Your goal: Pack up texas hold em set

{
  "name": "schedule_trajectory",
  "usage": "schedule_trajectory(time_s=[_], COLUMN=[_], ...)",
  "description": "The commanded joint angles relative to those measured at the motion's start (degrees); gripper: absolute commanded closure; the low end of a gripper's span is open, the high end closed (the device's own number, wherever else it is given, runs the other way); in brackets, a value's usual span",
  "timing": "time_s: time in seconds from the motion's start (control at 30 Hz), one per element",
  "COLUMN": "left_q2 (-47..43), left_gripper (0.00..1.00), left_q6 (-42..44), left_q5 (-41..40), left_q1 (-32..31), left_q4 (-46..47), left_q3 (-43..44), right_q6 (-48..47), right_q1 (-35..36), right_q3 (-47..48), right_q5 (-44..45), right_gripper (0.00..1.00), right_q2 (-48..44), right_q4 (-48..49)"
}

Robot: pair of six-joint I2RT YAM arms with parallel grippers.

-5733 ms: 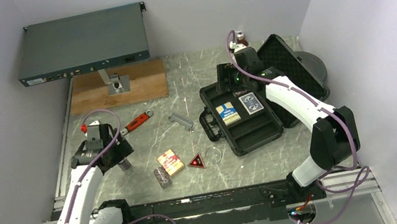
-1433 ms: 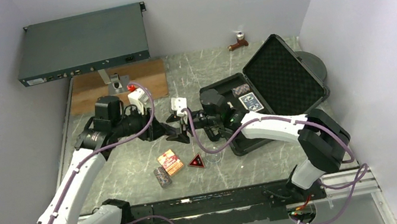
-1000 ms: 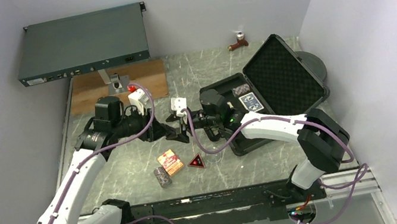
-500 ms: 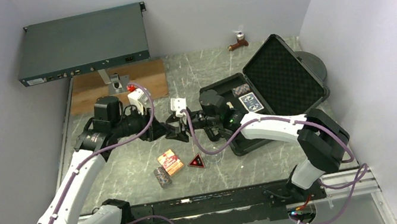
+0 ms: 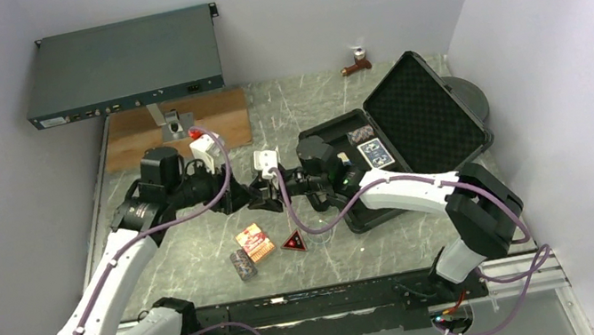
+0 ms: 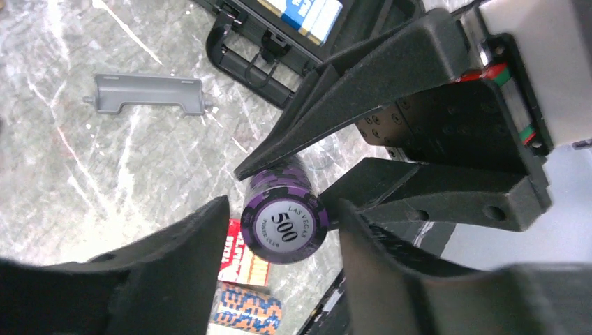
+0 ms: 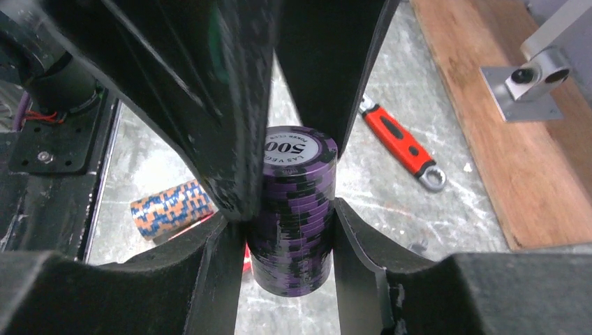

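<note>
A stack of purple poker chips (image 5: 255,197) hangs above the table between both grippers. My right gripper (image 5: 267,194) is shut on its sides in the right wrist view (image 7: 283,209); the stack (image 7: 293,216) touches both pads. My left gripper (image 5: 240,197) stands round the stack's "500" end (image 6: 284,227), open, with a gap at its left finger (image 6: 202,237). The black case (image 5: 423,107) lies open at the right with card decks (image 5: 375,152) inside. A red card box (image 5: 256,242) and an orange-blue chip stack (image 5: 243,266) lie on the table below.
A red triangular piece (image 5: 293,242) lies next to the card box. A grey plastic piece (image 6: 146,94) and a red wrench (image 7: 398,139) lie on the table. A wooden board (image 5: 179,128) and a dark rack unit (image 5: 124,64) stand at the back left.
Since 5.7 s ago both arms have come from the left side and the case to meet mid-table. Over the last second the right gripper closed on the stack, the left one began to open, and both shifted a little left.
</note>
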Motion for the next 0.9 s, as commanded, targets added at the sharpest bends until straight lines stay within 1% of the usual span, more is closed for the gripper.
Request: schedule_trajectory(time_s=[0.0, 0.03, 0.07, 0.13, 0.17, 0.37, 0.47, 0.5, 0.6, 0.73, 0.87], left_q2=[-4.2, -5.0, -5.6, -7.1, -7.9, -12.1, -14.3, -14.8, -15.3, -14.5, -14.4], left_gripper=[0.21, 0.13, 0.09, 0.02, 0.01, 0.0, 0.0, 0.0, 0.01, 0.03, 0.04], left_q6=[0.4, 0.5, 0.7, 0.6, 0.4, -0.3, -0.5, -0.5, -0.4, -0.4, -0.6], left_q5=[-5.3, -6.7, -7.8, -10.4, -11.4, -19.7, -23.5, -24.3, -25.7, -25.6, -26.0], left_q1=[0.3, 0.3, 0.3, 0.4, 0.5, 0.8, 0.8, 0.8, 0.8, 0.8, 0.8], left_q4=[4.0, 4.2, 4.4, 4.6, 4.8, 5.6, 6.6, 6.9, 6.9, 6.1, 5.9], left_q3=[0.0, -0.2, -0.5, -0.8, -1.0, -1.9, -2.9, -3.2, -3.2, -2.7, -2.6], right_q6=[-1.1, -1.1, -1.2, -0.1, 0.5, 3.1, 7.1, 9.1, 17.4, 29.2, 40.1], right_q1=[-0.3, -0.3, -0.3, -0.3, -0.4, -1.4, -2.4, -2.9, -4.8, -8.0, -12.0], right_q3=[1.6, 1.4, 1.3, 1.5, 1.8, 1.3, 2.2, 3.2, 7.6, 14.8, 16.4], right_q5=[0.3, 0.6, 1.0, 2.7, 3.6, 8.4, 14.5, 17.6, 23.3, 27.1, 30.3], right_gripper=[0.96, 0.97, 0.98, 1.0, 1.0, 1.0, 1.0, 1.0, 1.0, 1.0, 1.0], right_q2=[-2.7, -2.8, -3.0, -3.6, -3.9, -6.0, -6.6, -6.5, -5.1, -1.6, -0.2], right_q4=[-1.2, -1.5, -1.7, -2.3, -2.8, -4.4, -6.4, -7.8, -13.9, -23.7, -27.0])
